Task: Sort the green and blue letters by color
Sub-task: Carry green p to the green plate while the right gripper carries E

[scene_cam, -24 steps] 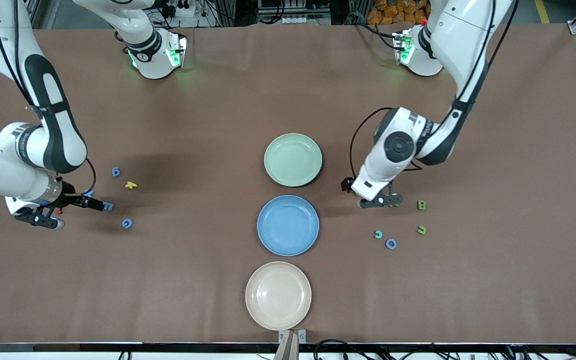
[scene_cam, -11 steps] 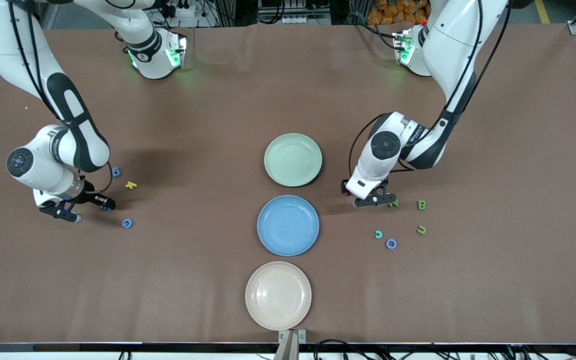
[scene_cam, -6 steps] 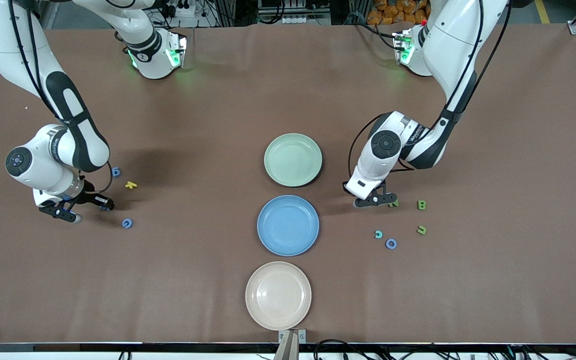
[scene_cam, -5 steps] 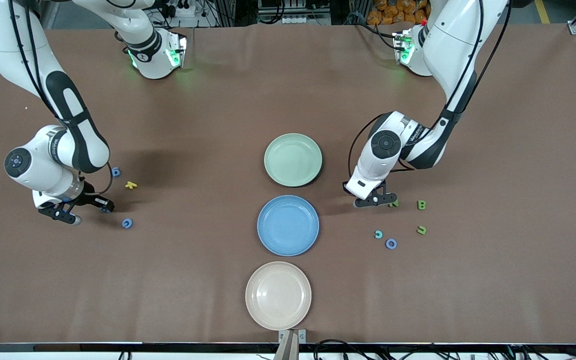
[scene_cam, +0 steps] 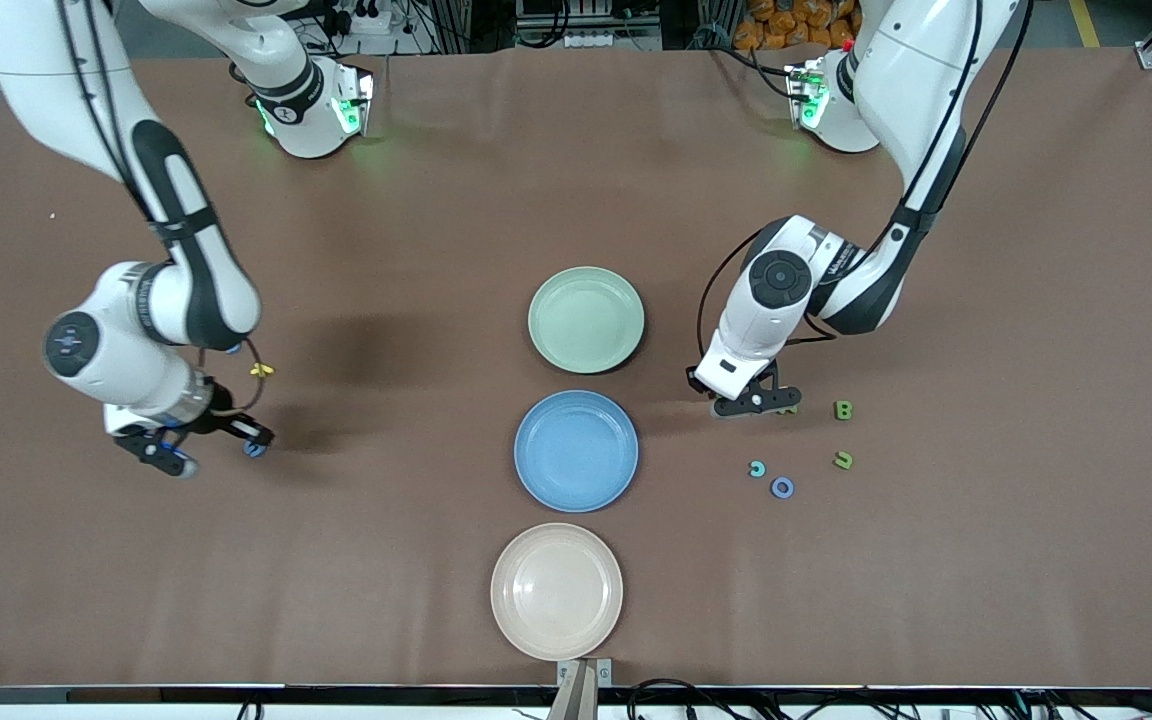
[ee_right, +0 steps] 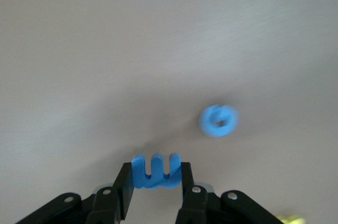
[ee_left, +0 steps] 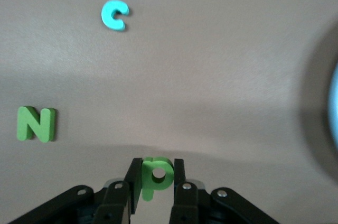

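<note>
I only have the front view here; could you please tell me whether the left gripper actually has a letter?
Observer: Yes, the left gripper is shut on a green p.
Operator: Thank you. And the right gripper?
Observer: The right gripper is shut on a blue E, with its prongs pointing away from the wrist.
Operator: Is the green N caught too?
Observer: No, the green N lies flat on the table, apart from the left gripper.

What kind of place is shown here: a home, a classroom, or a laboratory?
Most likely a robotics laboratory. Two white arms are mounted on a brown table, each end effector gripping a small letter, the left a green p, the right a blue E. Cables and metal frames edge the table.
</note>
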`<state>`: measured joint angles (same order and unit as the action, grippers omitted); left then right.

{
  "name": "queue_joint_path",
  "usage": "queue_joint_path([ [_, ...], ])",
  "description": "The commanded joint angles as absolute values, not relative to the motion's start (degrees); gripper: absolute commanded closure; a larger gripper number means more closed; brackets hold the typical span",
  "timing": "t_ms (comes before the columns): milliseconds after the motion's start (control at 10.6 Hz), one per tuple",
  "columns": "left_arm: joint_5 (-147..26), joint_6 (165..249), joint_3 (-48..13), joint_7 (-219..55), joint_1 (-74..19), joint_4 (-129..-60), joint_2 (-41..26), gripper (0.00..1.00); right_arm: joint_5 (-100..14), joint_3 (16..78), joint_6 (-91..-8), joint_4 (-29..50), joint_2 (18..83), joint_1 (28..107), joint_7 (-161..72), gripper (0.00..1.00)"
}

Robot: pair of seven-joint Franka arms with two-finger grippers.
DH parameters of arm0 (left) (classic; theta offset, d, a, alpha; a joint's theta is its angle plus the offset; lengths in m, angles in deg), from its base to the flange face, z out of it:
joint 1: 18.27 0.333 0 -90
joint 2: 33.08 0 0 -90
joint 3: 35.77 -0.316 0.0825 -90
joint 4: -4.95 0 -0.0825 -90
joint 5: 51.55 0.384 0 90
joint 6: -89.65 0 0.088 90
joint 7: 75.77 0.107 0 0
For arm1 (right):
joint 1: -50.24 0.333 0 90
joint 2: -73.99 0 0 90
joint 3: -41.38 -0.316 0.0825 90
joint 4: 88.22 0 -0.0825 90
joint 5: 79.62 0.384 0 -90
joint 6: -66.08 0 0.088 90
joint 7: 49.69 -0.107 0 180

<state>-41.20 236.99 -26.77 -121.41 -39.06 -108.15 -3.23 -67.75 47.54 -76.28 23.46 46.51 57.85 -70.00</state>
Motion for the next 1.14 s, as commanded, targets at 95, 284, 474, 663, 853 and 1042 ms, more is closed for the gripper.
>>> queue_joint_path([
  [95,-40.03,234.51,-24.19,-129.10,-39.10,-108.51,-8.37,1.00,-66.88,44.74,-75.51,17.35,46.13,66.22,-88.13,0.74],
  [284,-40.03,232.93,-20.68,-133.93,-39.19,-106.77,-8.73,1.00,-66.97,44.46,-75.68,15.23,45.51,71.39,-96.58,0.74],
  [474,-40.03,231.25,-16.46,-139.37,-39.54,-105.00,-8.47,1.00,-67.05,44.46,-76.30,11.65,43.24,77.36,-102.40,0.74],
  [663,-39.94,231.07,-13.98,-145.45,-42.68,-104.91,-6.98,1.00,-67.23,44.55,-76.39,4.80,38.42,80.81,-105.84,0.74],
  [853,-39.42,231.07,-14.15,-149.06,-46.99,-102.38,-3.74,1.00,-67.14,44.46,-77.69,-0.84,34.54,82.22,-106.20,0.74],
  [1042,-39.24,231.07,-14.33,-149.78,-48.50,-101.40,-1.70,1.00,-66.97,44.46,-83.48,-1.30,33.82,83.19,-106.20,0.74],
])
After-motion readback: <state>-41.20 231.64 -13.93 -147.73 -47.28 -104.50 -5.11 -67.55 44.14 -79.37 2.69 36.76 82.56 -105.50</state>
